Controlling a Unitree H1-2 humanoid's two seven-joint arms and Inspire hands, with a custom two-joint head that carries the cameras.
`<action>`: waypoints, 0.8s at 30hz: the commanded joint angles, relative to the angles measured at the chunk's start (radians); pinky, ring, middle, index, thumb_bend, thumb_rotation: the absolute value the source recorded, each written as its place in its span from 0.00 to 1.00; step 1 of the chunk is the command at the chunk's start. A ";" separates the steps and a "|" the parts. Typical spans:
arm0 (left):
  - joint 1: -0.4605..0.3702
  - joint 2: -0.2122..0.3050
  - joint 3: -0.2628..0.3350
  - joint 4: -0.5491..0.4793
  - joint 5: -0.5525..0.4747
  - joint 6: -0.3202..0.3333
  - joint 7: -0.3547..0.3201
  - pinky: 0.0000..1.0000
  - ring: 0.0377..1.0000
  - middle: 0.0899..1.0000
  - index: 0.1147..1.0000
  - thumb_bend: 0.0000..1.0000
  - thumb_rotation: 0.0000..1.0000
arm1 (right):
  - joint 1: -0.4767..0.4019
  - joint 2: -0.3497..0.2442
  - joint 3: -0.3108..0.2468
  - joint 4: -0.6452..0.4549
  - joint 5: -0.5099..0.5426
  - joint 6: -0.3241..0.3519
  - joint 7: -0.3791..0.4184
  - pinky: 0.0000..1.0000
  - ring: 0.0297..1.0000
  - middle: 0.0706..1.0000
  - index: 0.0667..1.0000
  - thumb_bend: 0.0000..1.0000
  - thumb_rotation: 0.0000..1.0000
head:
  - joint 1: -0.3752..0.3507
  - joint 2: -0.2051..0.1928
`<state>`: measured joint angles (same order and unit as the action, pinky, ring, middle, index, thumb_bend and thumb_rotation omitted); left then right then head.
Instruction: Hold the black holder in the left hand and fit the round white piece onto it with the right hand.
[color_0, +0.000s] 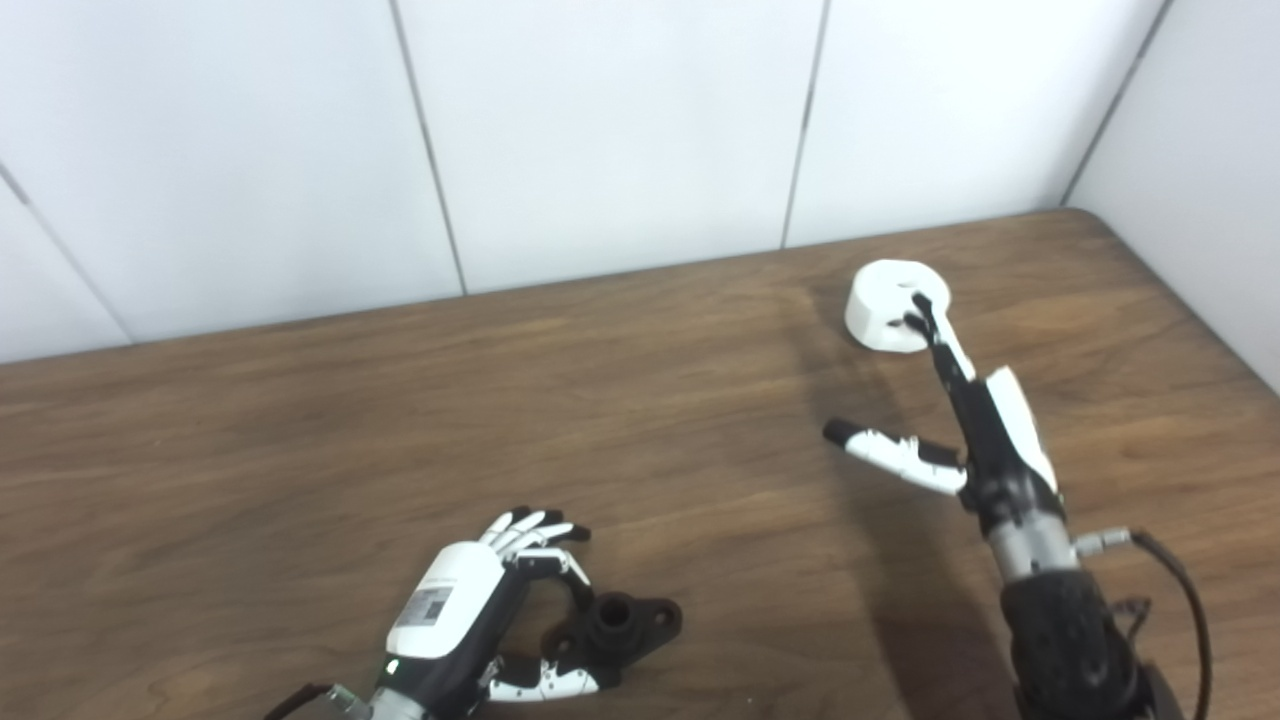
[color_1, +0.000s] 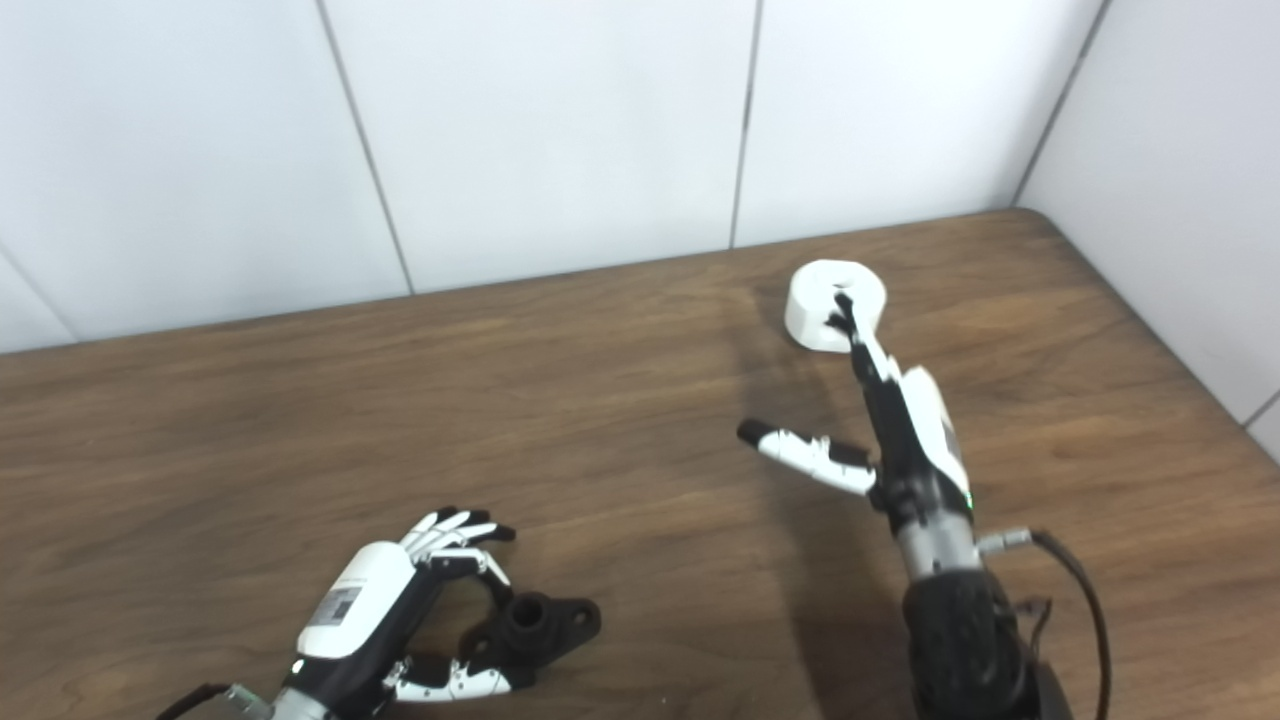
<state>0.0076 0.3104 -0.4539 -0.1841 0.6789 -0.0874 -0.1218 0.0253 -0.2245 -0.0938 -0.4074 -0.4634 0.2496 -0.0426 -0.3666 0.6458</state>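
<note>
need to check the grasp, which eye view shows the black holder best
The left eye view: the black holder sits larger there, its central bore and flange ears clear beside the left hand. The right eye view shows the same holder a little smaller, nearer the left edge.

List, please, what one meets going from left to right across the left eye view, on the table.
left hand → black holder → right hand's thumb → right hand. The round white piece lies farther back, above the right hand's fingertips; it overlaps them sideways, so I leave it out of the order.
</note>
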 joint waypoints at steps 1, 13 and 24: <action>0.040 0.030 -0.011 0.048 -0.002 0.022 -0.072 0.93 0.91 0.82 0.42 0.52 0.05 | -0.051 -0.027 -0.017 -0.034 -0.018 0.010 0.001 0.99 0.96 0.95 0.98 0.77 0.51 | -0.011 -0.005; 0.052 0.026 -0.012 0.027 0.015 0.033 -0.081 0.92 0.91 0.82 0.42 0.52 0.05 | -0.200 -0.172 -0.054 0.008 -0.023 0.083 0.081 0.87 0.91 0.92 0.92 0.77 0.43 | -0.009 -0.007; 0.059 0.017 -0.009 0.012 0.018 0.041 -0.087 0.92 0.91 0.83 0.42 0.52 0.05 | -0.324 -0.295 -0.019 0.147 -0.069 0.149 0.151 0.90 0.96 0.92 0.86 0.81 0.27 | -0.024 -0.007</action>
<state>0.0159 0.3109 -0.4461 -0.1925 0.6887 -0.0975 -0.1271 -0.2583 -0.4850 -0.1102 -0.2513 -0.5215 0.4002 0.1047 -0.3897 0.6381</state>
